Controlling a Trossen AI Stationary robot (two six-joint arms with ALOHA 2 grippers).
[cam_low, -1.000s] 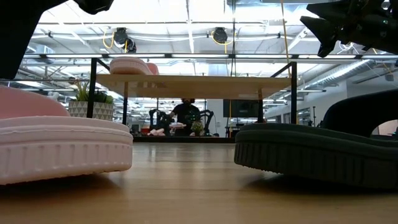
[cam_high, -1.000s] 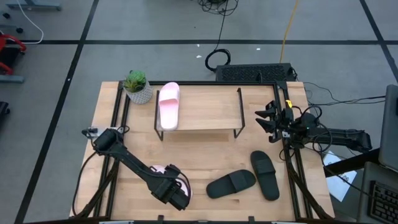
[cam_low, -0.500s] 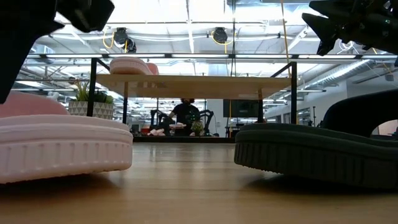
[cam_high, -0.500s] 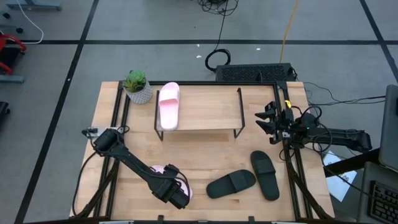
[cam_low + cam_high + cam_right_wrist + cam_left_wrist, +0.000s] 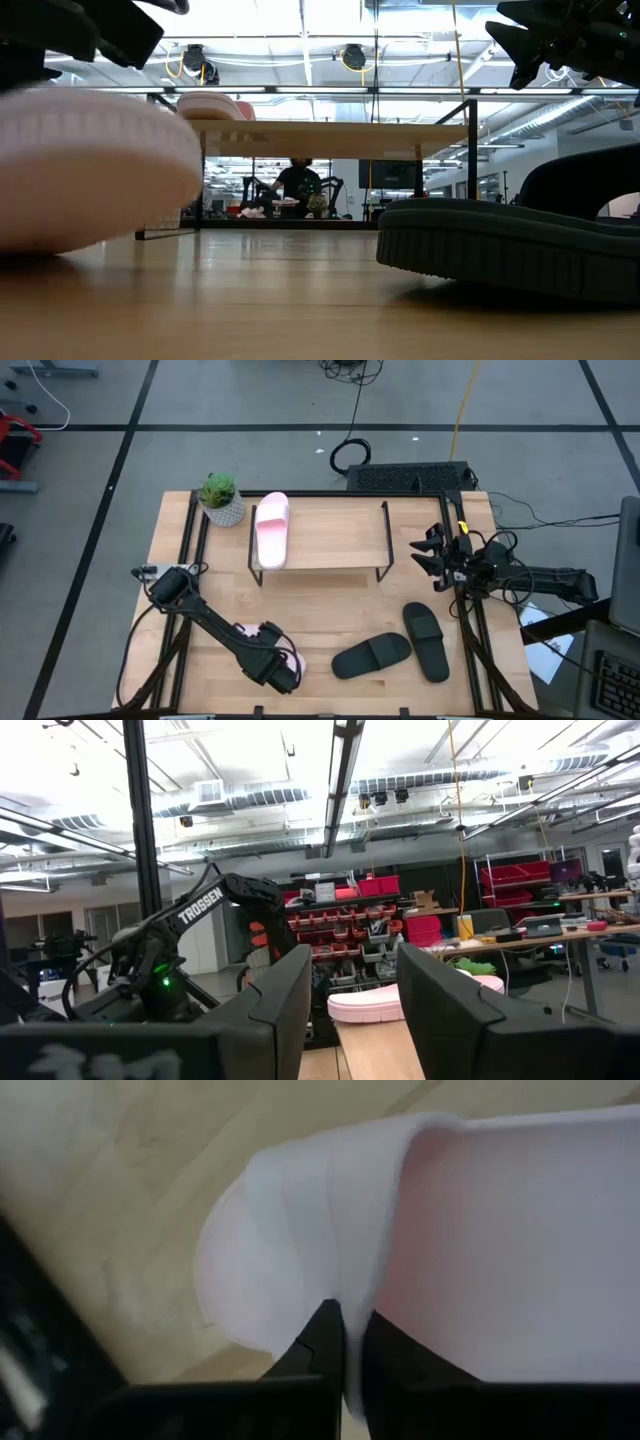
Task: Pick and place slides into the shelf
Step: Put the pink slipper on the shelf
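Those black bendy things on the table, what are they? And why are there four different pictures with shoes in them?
They are two robot arms, each ending in a two-finger claw called a gripper. One camera looks straight down from above, one sits at table height, and one rides on each wrist.

The job is putting sandals on the shelf, the little wooden rack. One pink slide already lies on it. Two black slides wait on the table, and a potted plant stands at a corner.

The left gripper is pinching the other pink slide by its strap; the table-height view shows it tipped up off the wood. The right gripper waits beside the shelf, fingers open, holding nothing.
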